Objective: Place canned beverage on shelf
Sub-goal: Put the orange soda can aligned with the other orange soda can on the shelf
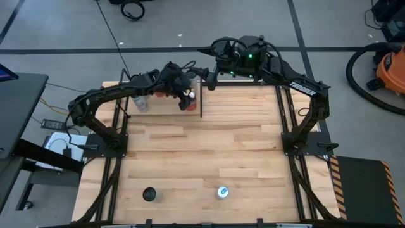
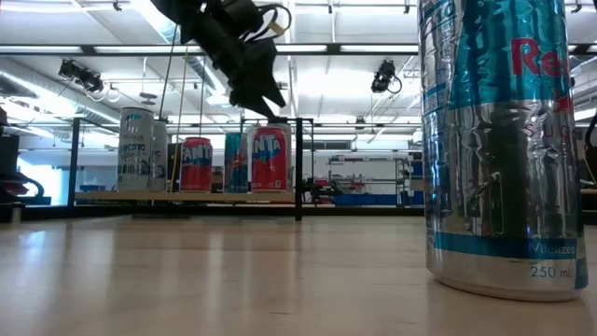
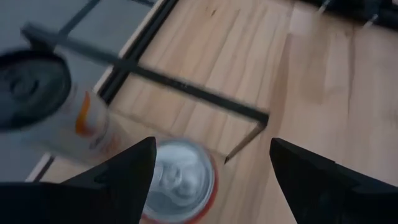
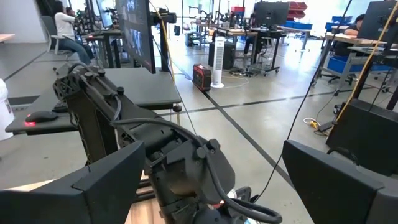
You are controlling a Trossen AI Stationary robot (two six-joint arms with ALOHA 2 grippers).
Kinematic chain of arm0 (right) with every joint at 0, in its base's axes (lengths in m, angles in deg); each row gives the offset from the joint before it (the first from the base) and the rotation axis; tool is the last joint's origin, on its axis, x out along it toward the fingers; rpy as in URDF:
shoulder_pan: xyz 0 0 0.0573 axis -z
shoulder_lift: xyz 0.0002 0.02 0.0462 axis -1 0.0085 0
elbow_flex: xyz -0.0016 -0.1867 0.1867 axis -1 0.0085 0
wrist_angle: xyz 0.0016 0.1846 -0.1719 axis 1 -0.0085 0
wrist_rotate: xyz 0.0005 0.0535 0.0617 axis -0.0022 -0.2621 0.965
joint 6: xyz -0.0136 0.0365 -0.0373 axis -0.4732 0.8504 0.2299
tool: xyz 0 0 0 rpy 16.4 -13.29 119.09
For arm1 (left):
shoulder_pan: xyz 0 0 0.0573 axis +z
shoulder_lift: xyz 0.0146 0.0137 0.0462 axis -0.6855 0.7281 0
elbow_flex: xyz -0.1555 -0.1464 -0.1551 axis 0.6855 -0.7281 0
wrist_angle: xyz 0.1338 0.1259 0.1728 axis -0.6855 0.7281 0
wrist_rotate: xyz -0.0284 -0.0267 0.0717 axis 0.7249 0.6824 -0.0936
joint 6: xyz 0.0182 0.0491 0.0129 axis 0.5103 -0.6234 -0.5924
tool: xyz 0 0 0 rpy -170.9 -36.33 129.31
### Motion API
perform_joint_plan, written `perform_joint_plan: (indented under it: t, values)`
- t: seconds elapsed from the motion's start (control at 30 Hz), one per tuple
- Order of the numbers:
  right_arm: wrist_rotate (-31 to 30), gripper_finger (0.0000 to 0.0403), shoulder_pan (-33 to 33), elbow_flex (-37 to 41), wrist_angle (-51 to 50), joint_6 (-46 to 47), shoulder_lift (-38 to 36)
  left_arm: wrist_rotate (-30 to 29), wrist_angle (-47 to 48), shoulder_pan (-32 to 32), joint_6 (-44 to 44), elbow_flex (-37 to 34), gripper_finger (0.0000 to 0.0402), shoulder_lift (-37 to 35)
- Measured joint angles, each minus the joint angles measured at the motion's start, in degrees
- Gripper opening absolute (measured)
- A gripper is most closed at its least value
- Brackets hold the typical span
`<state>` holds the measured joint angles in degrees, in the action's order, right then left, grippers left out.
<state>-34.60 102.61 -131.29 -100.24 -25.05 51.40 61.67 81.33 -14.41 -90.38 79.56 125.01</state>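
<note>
The left gripper [image 2: 264,105] is hovering open just above a red can [image 2: 269,160] standing on the shelf [image 2: 187,197] — more cans [image 2: 142,149] beside it. The right gripper [image 1: 205,78], fingers spread, is waiting beyond the shelf's black rod [image 1: 201,98].

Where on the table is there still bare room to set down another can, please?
The tabletop is bare between the shelf and the two front cans, and along its right side. The shelf is crowded with cans, under the left end effector.
</note>
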Motion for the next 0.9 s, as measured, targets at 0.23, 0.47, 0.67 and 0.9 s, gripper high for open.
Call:
perform_joint_plan:
  t: [0.23, 0.47, 0.67, 0.9]
  values:
    - [0.0, 0.039, 0.0, 0.0, -0.02, 0.0, 0.0, -1.43, 2.73, -0.11, -2.36, 0.0, 0.0316, -0.01]
    - [0.0, 0.039, -0.01, 0.0, 0.48, 0.0, 0.0, -5.75, 2.96, 0.18, -2.82, 0.0, 0.0316, 0.11]
    - [0.0, 0.039, 0.01, 0.02, 1.88, 0.01, 0.0, -5.71, 2.8, 0.52, -2.38, 0.04, 0.0316, 1.31]
    - [0.01, 0.039, 0.03, 0.02, 1.28, 0.0, 0.02, -5.92, 1.95, 0.64, -2.41, 0.02, 0.0316, 4.04]
